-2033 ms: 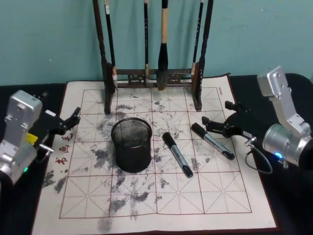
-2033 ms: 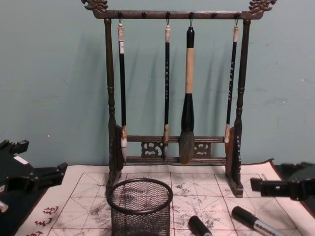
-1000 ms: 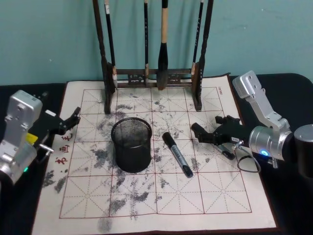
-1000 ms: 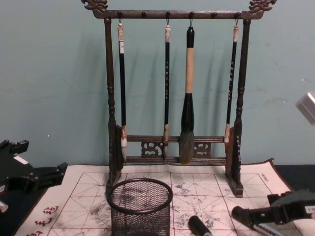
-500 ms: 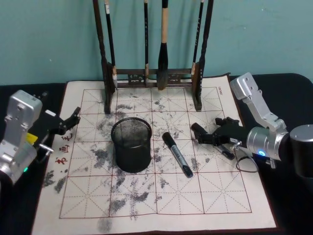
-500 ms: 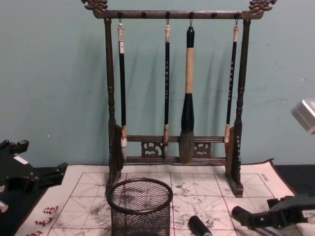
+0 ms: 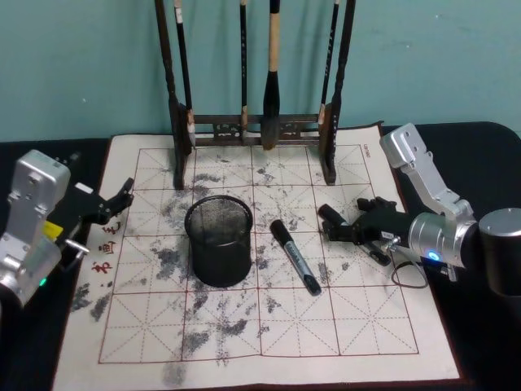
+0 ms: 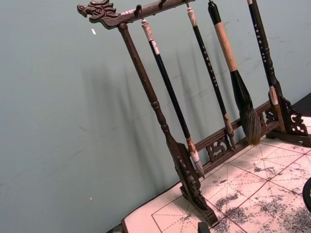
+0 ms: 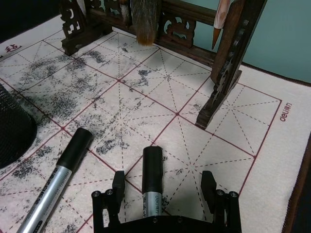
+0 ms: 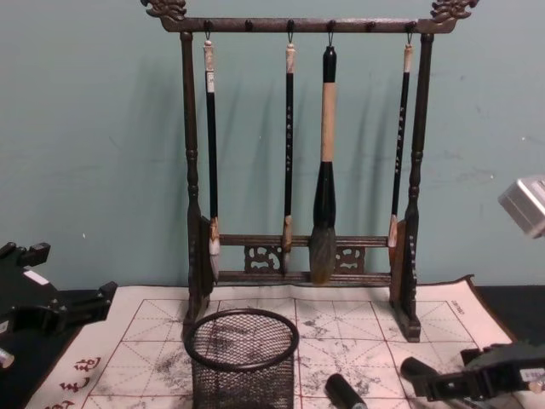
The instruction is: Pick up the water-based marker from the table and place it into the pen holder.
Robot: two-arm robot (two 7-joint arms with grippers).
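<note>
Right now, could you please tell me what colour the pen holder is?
The pen holder is black mesh; head view.

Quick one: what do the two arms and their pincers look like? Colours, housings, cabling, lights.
Both arms are silver-grey metal: left arm boxy, right arm a boxy link on a round joint. The left pincer and right pincer are matte black, two-fingered. A thin black cable loops by the right wrist, beside a blue light. Left arm has a green light and a yellow label.

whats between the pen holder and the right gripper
One marker lies loose on the mat, in the head view. The open right gripper straddles another marker; the left gripper idles far left.
</note>
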